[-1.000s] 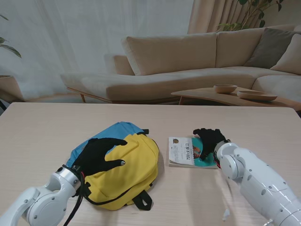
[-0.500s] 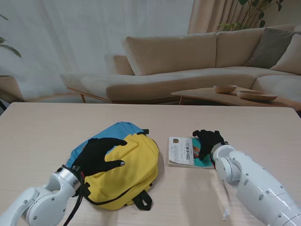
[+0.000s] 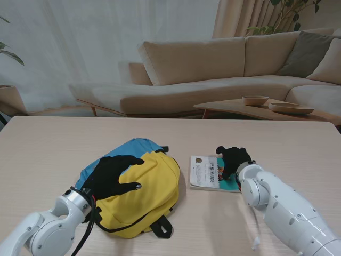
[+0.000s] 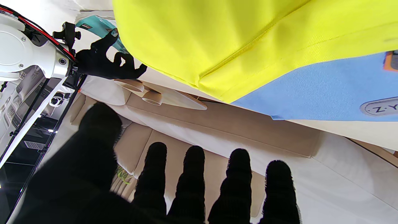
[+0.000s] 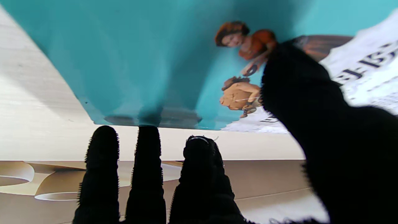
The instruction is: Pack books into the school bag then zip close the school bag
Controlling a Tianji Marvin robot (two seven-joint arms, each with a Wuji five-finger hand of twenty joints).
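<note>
Stand view. The bag (image 3: 136, 184), yellow with a blue back panel, lies at lower centre of the frame on the table (image 3: 48, 149). The left hand (image 3: 113, 176) hovers over the bag's near left part, fingers spread and gripping nothing. In the left wrist view the fingers (image 4: 192, 174) extend straight and separated, with the yellow and blue fabric of the bag (image 4: 248, 46) beyond them.

The book (image 3: 209, 172), teal and white, lies flat on the table just right of the bag, not touching it. The right hand (image 3: 232, 161) sits over the book's right part. In the right wrist view the fingertips (image 5: 148, 137) meet the far edge of the teal cover (image 5: 124, 62) while the thumb (image 5: 298, 90) lies across the cover; whether the book is actually clamped cannot be told.

A sofa (image 3: 213, 69) and a low table with bowls (image 3: 266, 101) fill the upper frame.
</note>
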